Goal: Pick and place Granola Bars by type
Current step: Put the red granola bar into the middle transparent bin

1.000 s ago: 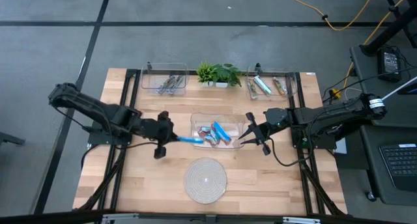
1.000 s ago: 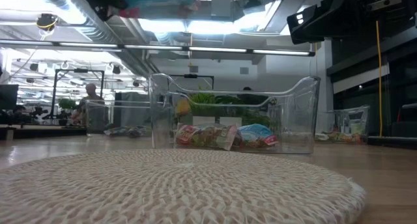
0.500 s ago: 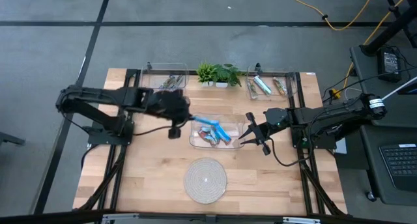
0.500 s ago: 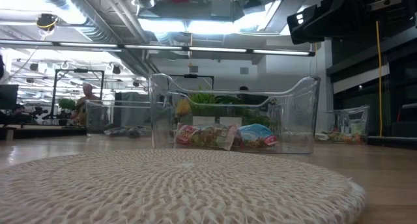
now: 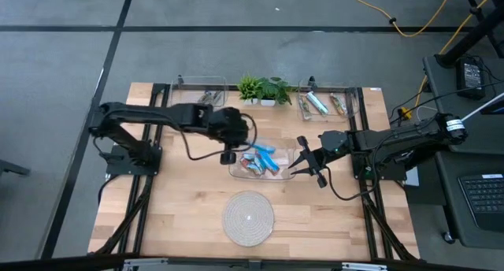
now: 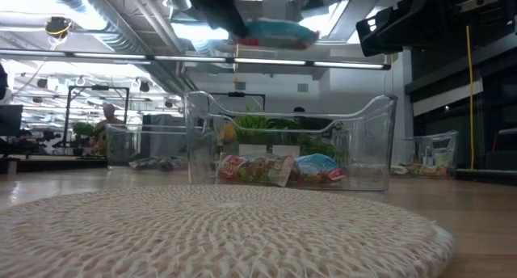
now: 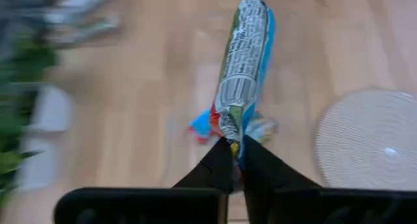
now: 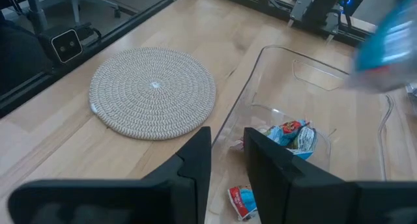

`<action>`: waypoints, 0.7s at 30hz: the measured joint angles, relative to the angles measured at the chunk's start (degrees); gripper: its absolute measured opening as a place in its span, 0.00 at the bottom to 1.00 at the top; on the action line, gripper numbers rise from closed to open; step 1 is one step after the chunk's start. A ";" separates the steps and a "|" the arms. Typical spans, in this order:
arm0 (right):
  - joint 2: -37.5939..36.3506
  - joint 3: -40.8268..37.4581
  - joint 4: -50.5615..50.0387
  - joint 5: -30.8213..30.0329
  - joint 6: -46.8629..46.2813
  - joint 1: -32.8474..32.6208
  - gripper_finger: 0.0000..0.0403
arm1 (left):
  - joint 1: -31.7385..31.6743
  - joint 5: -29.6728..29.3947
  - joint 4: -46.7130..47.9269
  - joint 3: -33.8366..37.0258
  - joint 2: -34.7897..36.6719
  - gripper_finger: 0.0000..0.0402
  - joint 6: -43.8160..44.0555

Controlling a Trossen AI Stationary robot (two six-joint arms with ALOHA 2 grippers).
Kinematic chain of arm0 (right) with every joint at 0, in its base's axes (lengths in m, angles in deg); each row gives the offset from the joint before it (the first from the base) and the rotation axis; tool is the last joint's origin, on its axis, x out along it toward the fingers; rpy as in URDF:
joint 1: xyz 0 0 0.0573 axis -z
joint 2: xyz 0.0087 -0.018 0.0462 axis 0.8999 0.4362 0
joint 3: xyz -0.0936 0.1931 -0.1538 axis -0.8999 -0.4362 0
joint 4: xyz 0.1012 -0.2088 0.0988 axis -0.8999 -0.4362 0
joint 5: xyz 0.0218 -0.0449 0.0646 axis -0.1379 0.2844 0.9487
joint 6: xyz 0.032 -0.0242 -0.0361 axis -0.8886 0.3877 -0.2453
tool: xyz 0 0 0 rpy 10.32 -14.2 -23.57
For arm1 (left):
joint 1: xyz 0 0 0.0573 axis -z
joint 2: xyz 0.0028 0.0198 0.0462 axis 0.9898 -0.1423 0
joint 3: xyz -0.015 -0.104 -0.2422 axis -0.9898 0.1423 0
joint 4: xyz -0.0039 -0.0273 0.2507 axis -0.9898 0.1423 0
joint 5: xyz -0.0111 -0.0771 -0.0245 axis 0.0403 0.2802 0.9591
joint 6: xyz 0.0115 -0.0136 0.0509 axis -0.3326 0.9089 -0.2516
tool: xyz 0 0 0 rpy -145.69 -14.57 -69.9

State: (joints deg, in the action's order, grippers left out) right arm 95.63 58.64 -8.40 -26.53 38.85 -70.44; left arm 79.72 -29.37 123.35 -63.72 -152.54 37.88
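Fingers of the left gripper (image 7: 232, 151) pinch one end of a blue granola bar (image 7: 244, 68), which juts out over the middle clear bin (image 5: 236, 170). Such a thin end-grip could slip. Blur hides its destination. The right gripper (image 8: 227, 152), partly parted and empty, waits beside that bin's right wall.
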 joint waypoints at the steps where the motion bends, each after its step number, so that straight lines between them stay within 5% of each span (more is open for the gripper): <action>1: -0.01 0.00 -0.02 0.00 0.00 0.00 0.23 | 0.01 0.84 -0.37 0.00 -1.05 0.03 -0.45; 21: -0.01 0.00 -1.05 0.00 0.00 0.01 0.23 | -5.95 10.20 -7.69 0.02 -19.38 0.03 -8.33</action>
State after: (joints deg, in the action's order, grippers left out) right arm 95.62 58.64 -9.44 -26.53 38.85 -70.43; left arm 73.77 -19.17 115.66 -63.69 -171.92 29.54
